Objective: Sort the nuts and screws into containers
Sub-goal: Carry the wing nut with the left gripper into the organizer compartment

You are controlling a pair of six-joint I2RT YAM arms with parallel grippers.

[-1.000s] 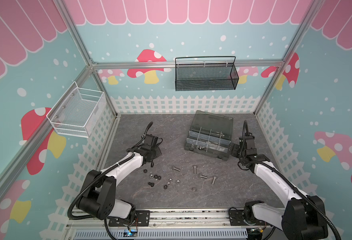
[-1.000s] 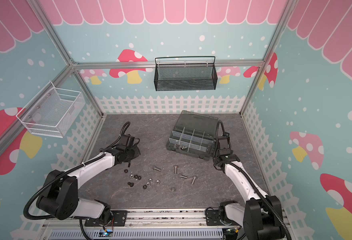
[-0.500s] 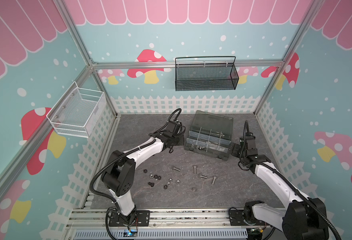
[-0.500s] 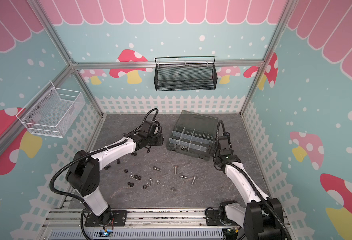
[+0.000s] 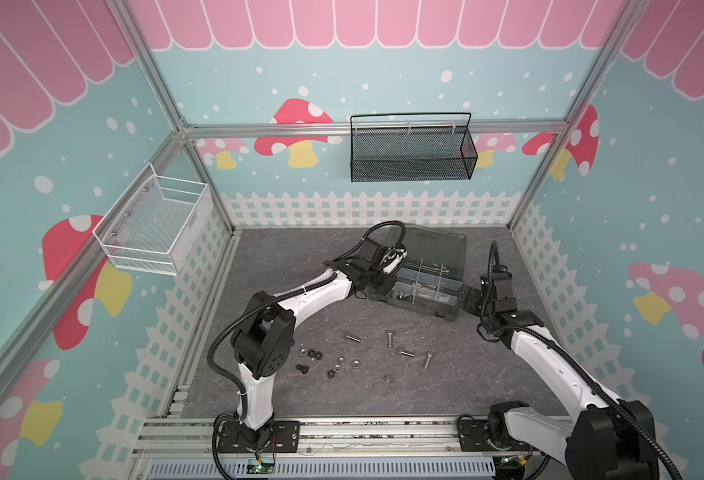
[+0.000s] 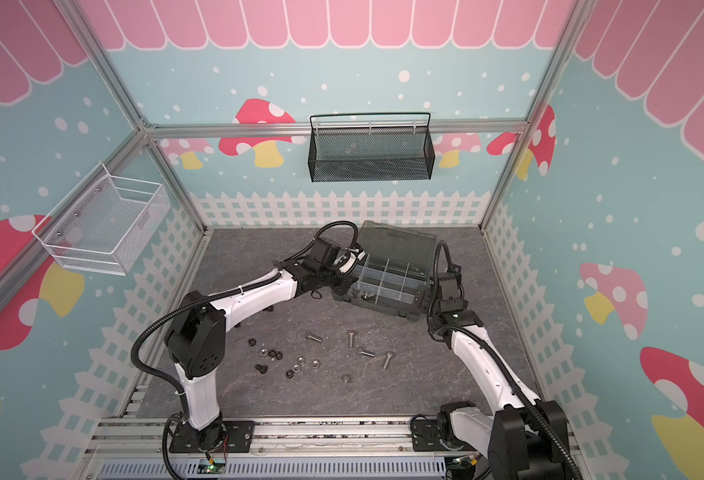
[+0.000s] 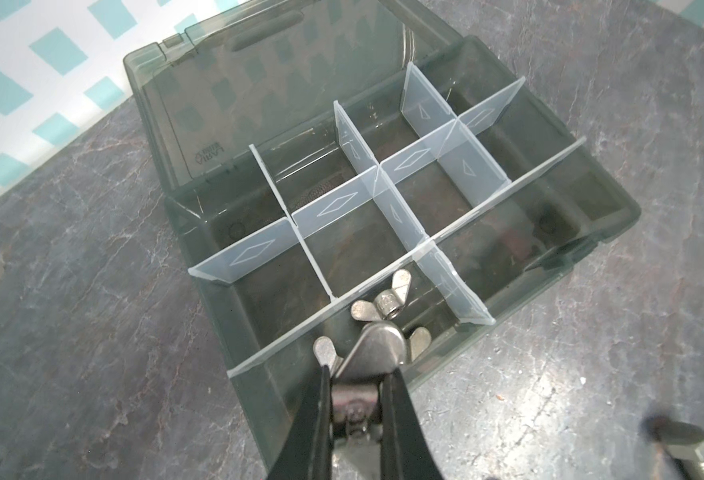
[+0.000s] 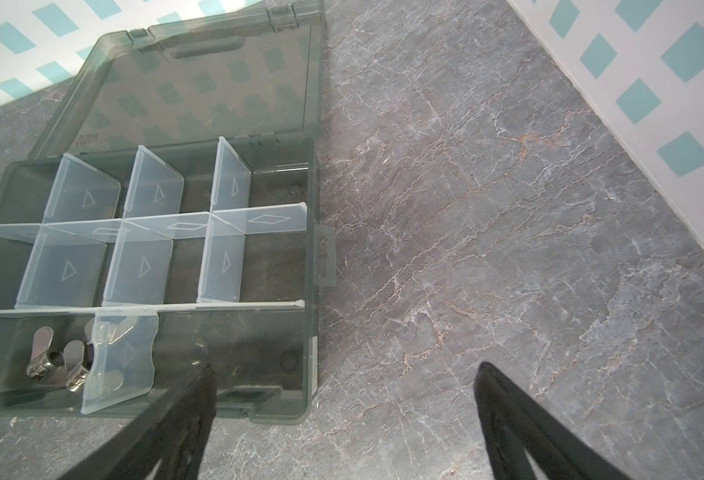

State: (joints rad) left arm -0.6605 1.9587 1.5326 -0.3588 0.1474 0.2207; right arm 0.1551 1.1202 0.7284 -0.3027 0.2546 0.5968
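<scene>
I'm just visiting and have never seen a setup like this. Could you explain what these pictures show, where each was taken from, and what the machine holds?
These are two white robot arms, the left arm and the right arm, mounted at the front of a grey table. Two pictures come from one camera pair overhead, seeing everything. The other two come from a small camera on each arm's wrist, looking past its hand. An open organizer box with clear dividers stands on the table; loose screws and nuts lie in front of it. The left hand is shut on a silver wing nut over the box's front compartment, where other wing nuts already lie. The right hand is open and empty at the box's end.
</scene>
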